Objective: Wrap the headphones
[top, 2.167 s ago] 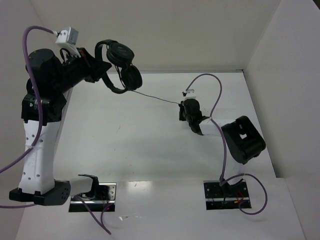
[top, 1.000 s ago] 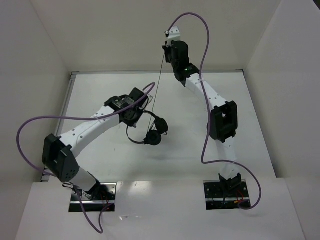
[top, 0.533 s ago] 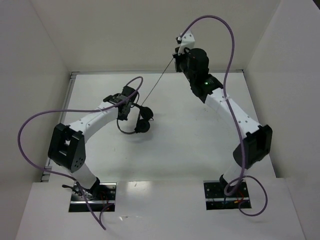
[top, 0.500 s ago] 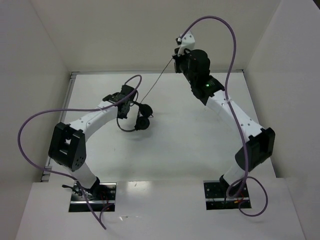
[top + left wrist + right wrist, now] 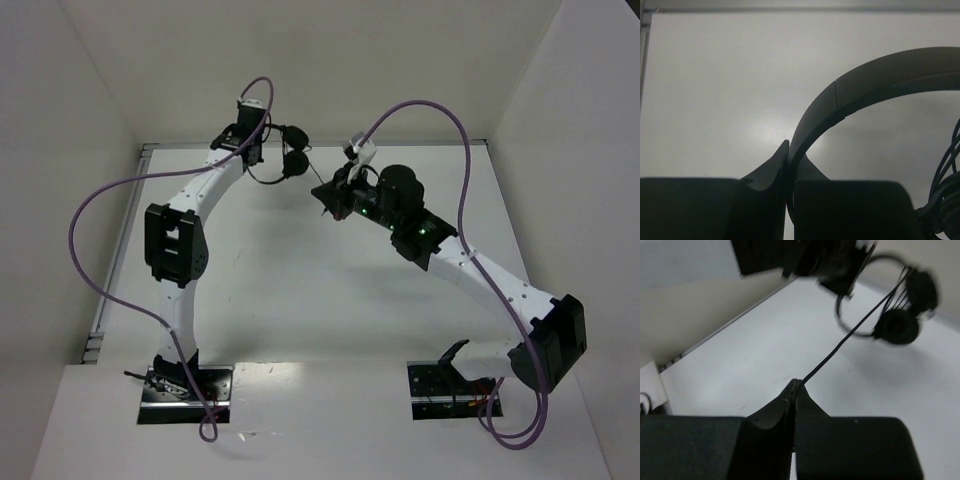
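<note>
The black headphones (image 5: 293, 166) hang at the far back of the table, held by the headband (image 5: 880, 75). My left gripper (image 5: 262, 152) is shut on that headband, pinching it between the fingertips (image 5: 788, 150). Cord loops lie around the ear pads (image 5: 900, 322). The thin dark cord (image 5: 840, 347) runs taut from the headphones up to my right gripper (image 5: 322, 200), which is shut on it at the fingertips (image 5: 795, 385). The right gripper sits just right of and nearer than the headphones. The cord's plug end is hidden.
White walls close the table at the back (image 5: 330, 70), left and right. A metal rail (image 5: 100, 310) runs along the left edge. Thick purple arm cables (image 5: 100, 215) loop above both arms. The two arm bases (image 5: 185, 385) stand at the near edge.
My left arm has brought the headphones down over the back of the table. My right gripper has come up and left, close to the headphones, still holding the cord.
</note>
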